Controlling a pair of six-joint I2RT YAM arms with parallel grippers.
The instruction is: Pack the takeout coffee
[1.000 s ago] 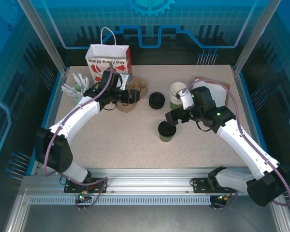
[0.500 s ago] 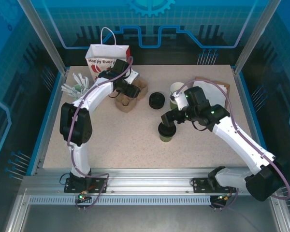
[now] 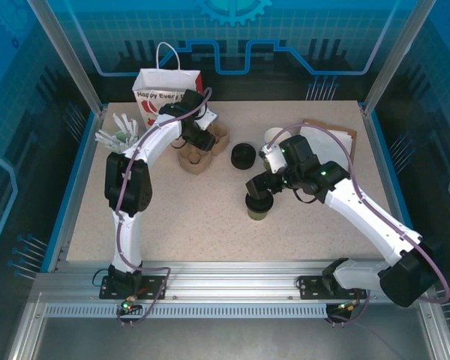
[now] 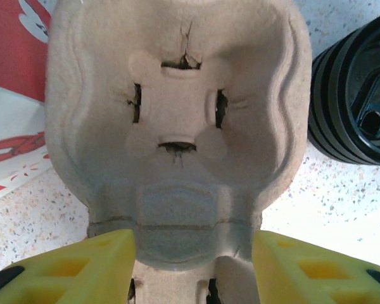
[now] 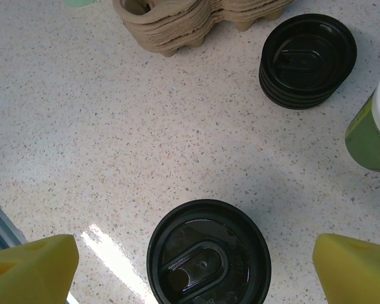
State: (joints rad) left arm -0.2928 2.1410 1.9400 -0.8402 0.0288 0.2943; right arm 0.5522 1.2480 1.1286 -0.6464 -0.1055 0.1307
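Observation:
The takeout coffee, a green cup with a black lid, stands upright mid-table. My right gripper hovers just above it, open, its yellow fingertips wide on either side of the lid and clear of it. My left gripper is at the stack of brown pulp cup carriers by the paper bag. In the left wrist view the carrier lies under the camera, and the left gripper has its yellow fingers part open above the carrier's narrow middle.
A white and red paper gift bag stands at the back left. A stack of black lids sits right of the carriers. Lidless green cups stand behind my right arm. A pale green cup with white sticks is far left.
The left arm has folded inward and its fingers have narrowed above the carrier's middle. The right gripper has drifted slightly left over the coffee, still open.

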